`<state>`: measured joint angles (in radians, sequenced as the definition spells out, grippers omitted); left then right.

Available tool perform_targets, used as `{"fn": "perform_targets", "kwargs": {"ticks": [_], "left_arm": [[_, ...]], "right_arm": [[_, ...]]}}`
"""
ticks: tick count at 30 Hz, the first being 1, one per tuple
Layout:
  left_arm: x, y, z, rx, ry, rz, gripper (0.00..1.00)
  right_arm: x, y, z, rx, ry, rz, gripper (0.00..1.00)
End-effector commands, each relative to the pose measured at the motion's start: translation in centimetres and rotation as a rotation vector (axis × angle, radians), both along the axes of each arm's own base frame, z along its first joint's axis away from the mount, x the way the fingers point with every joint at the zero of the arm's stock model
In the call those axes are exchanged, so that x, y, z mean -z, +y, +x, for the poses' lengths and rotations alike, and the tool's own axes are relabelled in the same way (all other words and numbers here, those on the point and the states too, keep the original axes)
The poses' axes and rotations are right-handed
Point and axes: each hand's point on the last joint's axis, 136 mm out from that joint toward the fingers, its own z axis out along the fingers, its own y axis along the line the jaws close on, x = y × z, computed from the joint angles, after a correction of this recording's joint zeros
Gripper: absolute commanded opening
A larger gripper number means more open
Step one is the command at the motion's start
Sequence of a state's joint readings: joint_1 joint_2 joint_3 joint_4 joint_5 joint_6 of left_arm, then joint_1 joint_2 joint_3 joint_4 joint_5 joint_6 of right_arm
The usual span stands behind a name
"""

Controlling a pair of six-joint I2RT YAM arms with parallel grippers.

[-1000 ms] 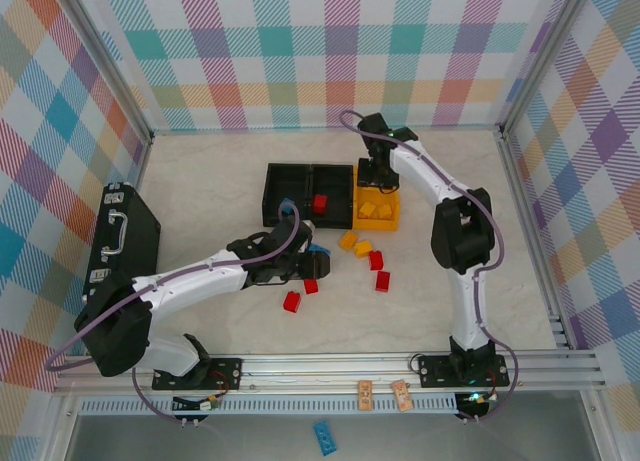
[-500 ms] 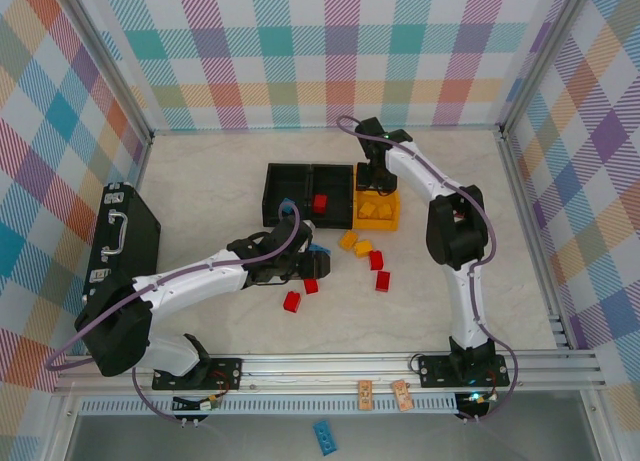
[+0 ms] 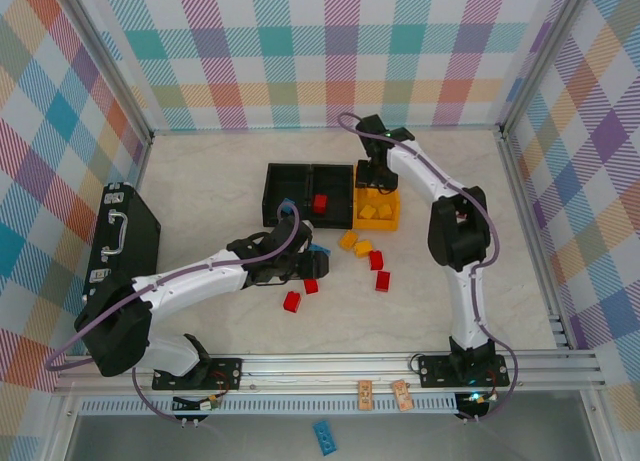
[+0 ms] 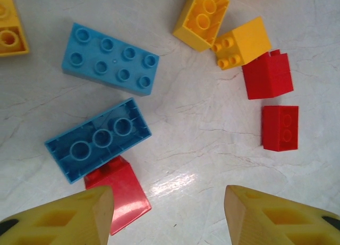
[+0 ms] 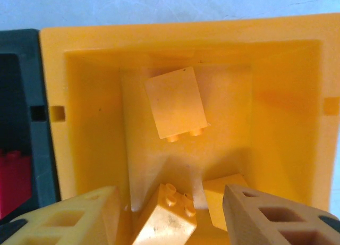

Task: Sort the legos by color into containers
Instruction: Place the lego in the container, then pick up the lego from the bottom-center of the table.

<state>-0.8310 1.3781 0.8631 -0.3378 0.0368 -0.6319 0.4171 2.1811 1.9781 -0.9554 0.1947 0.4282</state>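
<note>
My left gripper hangs open low over the table, nothing between its fingers. Ahead of it lie two blue legos, a red one partly under the nearer blue, three yellow ones and two more red. My right gripper stands open above the yellow container, where three yellow legos lie loose. Two black containers sit left of it; the middle one holds a red lego.
A larger black case with a handle lies at the table's left. One more red lego rests near my left arm. Two small cards and a blue brick lie beyond the front rail.
My right gripper's jaws have widened above the yellow container. The left arm has stayed where it was.
</note>
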Motion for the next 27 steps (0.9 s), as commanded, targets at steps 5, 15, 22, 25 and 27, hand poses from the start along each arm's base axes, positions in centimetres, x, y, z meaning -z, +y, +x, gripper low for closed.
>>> {"fn": "perform_targets", "kwargs": {"ticks": [5, 15, 22, 25, 27], "left_arm": [[-1.8, 1.5, -0.4, -0.038, -0.041, 0.009, 0.6], [-1.8, 3.8, -1.2, -0.024, -0.012, 0.023, 0.61], [-1.6, 2.6, -2.6, 0.079, 0.025, -0.018, 0.61], [-1.1, 2.1, -3.4, 0.119, 0.049, -0.037, 0.61], [-0.6, 1.7, -3.8, 0.139, 0.059, -0.038, 0.61]], "right_arm": [[-6.1, 0.2, -4.5, -0.042, -0.08, 0.094, 0.53], [-5.6, -0.5, -12.4, -0.052, -0.037, 0.166, 0.54], [-2.8, -1.3, -18.2, -0.041, 0.059, 0.145, 0.57], [-1.1, -1.6, -20.5, -0.028, 0.109, 0.14, 0.57], [0.0, -2.1, -21.7, -0.017, 0.137, 0.11, 0.57]]}}
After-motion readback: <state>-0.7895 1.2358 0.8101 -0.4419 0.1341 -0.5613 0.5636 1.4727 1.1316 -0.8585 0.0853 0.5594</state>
